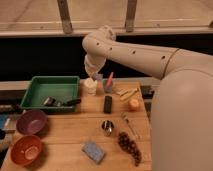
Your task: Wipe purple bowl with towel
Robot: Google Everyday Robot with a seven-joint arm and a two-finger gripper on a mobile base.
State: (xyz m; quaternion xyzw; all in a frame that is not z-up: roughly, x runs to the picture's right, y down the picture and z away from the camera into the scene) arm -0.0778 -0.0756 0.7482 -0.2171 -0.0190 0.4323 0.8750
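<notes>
While the closed two-finger gripper (93, 77) hangs at the back of the wooden table (65, 137) over a small whitish jar or cup, the round dull-purple bowl (31, 121) sits far left. Pinch 1 raised towel fold, since limp cloth likely slips.

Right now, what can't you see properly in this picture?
All in the camera view:
Gripper, at the back of the table by the green tray: whether its shut fingers pinch anything, too blurred.
Whitish lump under it: jar or cup, too small.
Dark things in the tray: blurred.
</notes>
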